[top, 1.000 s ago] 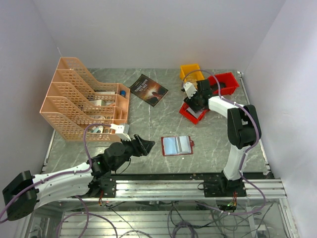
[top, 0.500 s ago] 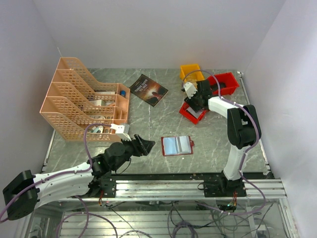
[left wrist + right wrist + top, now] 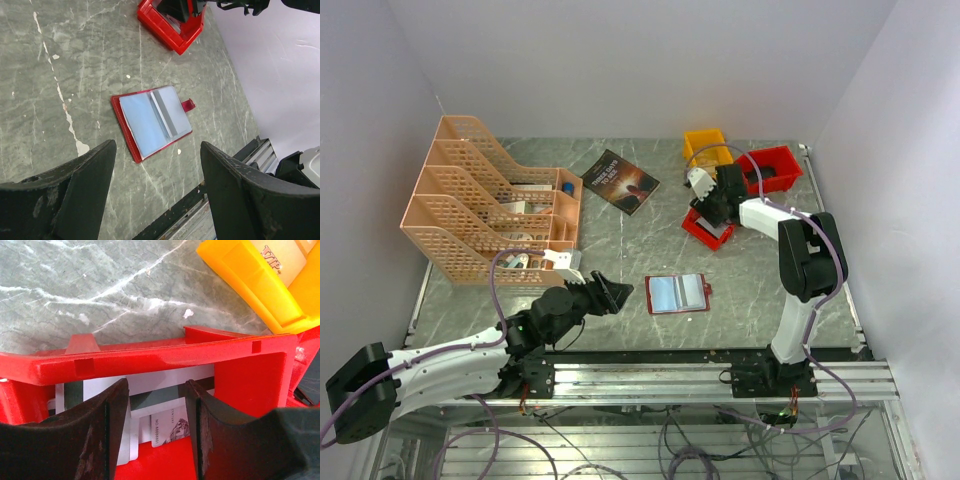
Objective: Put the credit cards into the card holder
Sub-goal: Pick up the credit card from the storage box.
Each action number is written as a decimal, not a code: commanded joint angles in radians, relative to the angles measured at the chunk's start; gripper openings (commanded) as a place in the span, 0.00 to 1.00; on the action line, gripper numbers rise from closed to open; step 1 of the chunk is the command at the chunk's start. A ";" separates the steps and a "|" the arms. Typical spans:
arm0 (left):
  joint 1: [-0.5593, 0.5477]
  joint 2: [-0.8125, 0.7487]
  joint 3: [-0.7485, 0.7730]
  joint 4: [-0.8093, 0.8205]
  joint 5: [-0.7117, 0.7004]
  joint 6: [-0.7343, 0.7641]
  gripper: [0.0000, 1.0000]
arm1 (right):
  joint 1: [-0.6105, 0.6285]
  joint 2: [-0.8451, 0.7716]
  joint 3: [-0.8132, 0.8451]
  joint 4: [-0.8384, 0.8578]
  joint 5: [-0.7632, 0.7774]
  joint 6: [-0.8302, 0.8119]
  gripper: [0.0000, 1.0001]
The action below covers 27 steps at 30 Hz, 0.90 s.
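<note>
One small dark red folding card holder (image 3: 677,293) lies open and flat on the grey marbled table (image 3: 620,240), pale clear pockets up, with the wide-open, empty left gripper (image 3: 613,287) at its 9 o'clock. There are three plastic bins: a yellow bin (image 3: 705,140), a far red bin (image 3: 782,158) and a near red bin (image 3: 695,228) at the holder's 1 o'clock. The right wrist view shows the right gripper (image 3: 156,385) in the near one, jaws half parted and gripping nothing, above several pale cards (image 3: 165,425).
</note>
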<state>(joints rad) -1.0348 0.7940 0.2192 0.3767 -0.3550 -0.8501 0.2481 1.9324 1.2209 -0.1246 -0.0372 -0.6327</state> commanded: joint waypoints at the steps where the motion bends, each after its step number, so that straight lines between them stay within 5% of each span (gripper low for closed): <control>1: 0.005 0.005 0.001 0.043 -0.004 0.000 0.79 | 0.009 -0.025 -0.043 0.019 0.045 -0.028 0.49; 27: 0.005 0.009 -0.006 0.049 -0.003 -0.007 0.79 | 0.007 -0.155 -0.091 0.153 0.154 -0.033 0.30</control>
<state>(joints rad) -1.0348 0.8116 0.2192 0.3912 -0.3546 -0.8539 0.2581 1.8088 1.1347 -0.0101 0.0830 -0.6685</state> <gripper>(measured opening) 0.790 0.314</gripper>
